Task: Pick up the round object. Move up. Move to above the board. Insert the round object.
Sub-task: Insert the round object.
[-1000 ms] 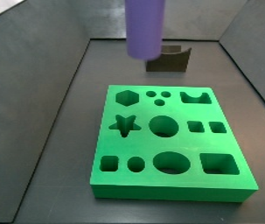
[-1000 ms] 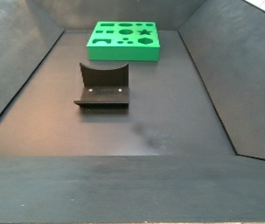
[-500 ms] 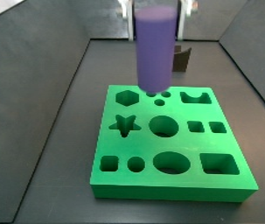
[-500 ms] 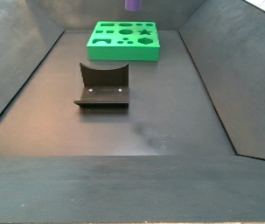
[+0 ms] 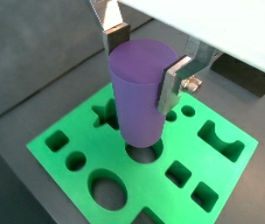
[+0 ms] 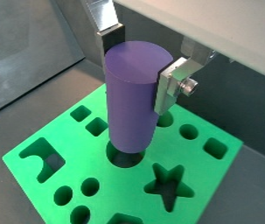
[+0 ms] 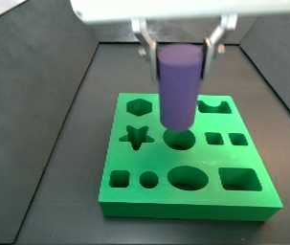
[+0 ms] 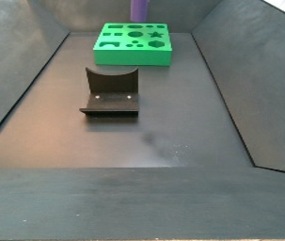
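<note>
Claw [image 7: 181,50] lowered, peg [image 7: 177,86] upright above board [image 7: 186,153]

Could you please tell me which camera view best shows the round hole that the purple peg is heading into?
A side view: the round hole lies open below the purple peg, which the gripper grips. In both wrist views the peg covers most of it. In the distant side view the board is small.

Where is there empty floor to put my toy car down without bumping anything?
The widest bare floor lies on the near side of the fixture. Narrow strips run between the board and the side walls. It is crowded above the board, where the gripper holds the purple peg over a round hole.
</note>
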Controlling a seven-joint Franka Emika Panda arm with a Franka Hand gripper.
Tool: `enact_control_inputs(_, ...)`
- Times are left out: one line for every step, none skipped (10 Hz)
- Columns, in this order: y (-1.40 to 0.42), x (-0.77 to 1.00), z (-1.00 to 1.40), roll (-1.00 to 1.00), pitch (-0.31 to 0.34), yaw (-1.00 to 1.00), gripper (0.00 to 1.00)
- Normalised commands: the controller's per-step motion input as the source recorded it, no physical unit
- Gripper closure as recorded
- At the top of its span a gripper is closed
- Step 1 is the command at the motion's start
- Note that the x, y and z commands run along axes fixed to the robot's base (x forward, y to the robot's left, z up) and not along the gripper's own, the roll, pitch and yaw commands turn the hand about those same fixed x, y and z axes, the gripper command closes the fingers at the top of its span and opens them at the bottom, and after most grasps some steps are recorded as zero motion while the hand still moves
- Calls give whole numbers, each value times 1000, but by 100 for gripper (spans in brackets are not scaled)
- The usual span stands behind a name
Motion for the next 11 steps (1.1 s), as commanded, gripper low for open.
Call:
enact_control_inputs(-37,557,-389,133,-116,140,100)
enact_control_inputs(-34,491,-406,139,-124,134,100)
enact_control_inputs(3,0,0,-16,-80,-43,100)
enact_control_inputs(0,0,-31,9,0,0,100)
enact_control_inputs(0,0,-186,57,0,74,100)
enact_control_inputs(23,0,-246,90,0,86,100)
enact_control_inputs(17,0,-266,84,-6,60,100)
enact_control_inputs(0,0,-257,54,-19,37,100)
enact_control_inputs(0,0,-274,56,-29,40,100)
enact_control_inputs(0,0,-300,61,-34,37,100)
enact_control_inputs(0,0,-329,79,-31,46,100)
